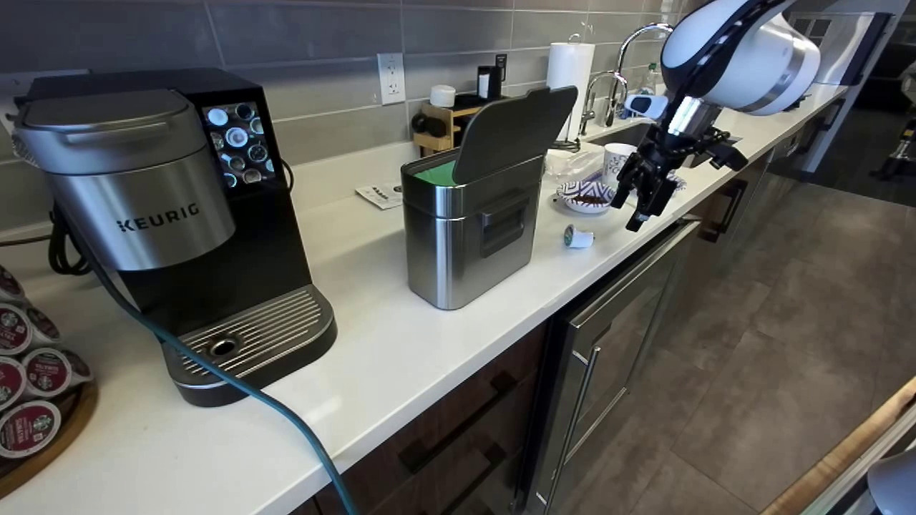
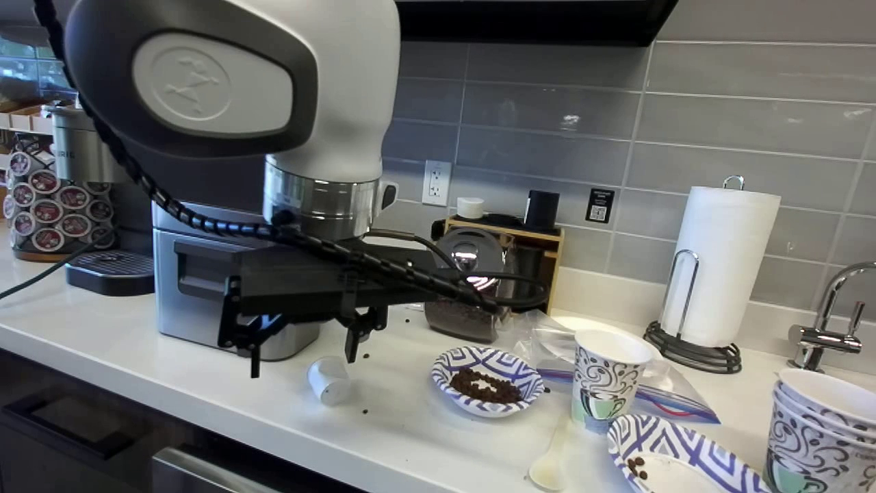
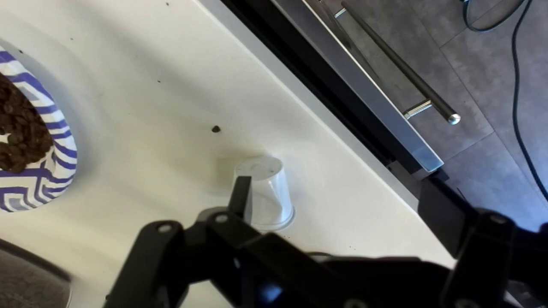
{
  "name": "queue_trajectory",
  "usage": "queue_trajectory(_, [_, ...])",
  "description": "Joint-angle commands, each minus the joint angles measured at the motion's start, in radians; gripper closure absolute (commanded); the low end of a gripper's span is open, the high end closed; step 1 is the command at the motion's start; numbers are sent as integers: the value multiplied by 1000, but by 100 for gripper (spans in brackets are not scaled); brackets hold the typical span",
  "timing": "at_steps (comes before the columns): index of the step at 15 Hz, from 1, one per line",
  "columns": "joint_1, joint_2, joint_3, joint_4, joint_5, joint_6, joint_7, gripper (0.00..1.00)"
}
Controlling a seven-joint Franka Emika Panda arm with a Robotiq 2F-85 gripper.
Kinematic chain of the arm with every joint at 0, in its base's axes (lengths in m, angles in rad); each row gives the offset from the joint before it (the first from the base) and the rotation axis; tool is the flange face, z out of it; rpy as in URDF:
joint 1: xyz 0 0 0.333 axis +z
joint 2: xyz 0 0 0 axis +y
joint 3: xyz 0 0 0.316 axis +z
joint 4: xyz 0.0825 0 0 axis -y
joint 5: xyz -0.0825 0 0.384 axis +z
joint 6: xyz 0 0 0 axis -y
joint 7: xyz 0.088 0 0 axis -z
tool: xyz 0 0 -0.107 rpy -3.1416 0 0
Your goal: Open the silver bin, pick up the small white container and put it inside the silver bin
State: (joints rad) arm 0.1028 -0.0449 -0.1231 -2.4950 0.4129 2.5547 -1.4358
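Countertop, fingers wide apart near white container

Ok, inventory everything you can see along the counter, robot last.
Silver bin: one, silver, on counter, lid raised
Small container: one, white, sideways beside bin
Coffee machine: one, black and grey, beside bin
Coffee pods: many, mostly red, beside machine
Cable: one, teal, trailing past machine
Dishes: two, blue-patterned, beyond container
Beans: many, brown, mostly in dishes
Cups: one plus a stack, white, beside dishes
Bag: one, clear, behind single cup
Spoon: one, white, beside single cup
Paper roll: one, white, near wall
Faucets: two, chrome, beyond paper roll
Rack: one, tan, by wall
Jar: one, clear, before rack
Arm: one, mostly white, over counter
Hand: one, black, open, near container
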Motion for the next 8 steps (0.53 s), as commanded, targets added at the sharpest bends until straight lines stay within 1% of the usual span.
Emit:
queue_trajectory(1, [-32,65,43,9,69,101,-66,0])
queue_trajectory(4, [-53,110,77,28,112,156,-93,0])
queue_trajectory(5, [-61,116,88,40,114,127,-84,0])
queue_trajectory(6, [-70,82,93,14,69,128,-48,0])
queue_trajectory(8, [-78,98,106,26,76,128,-48,0])
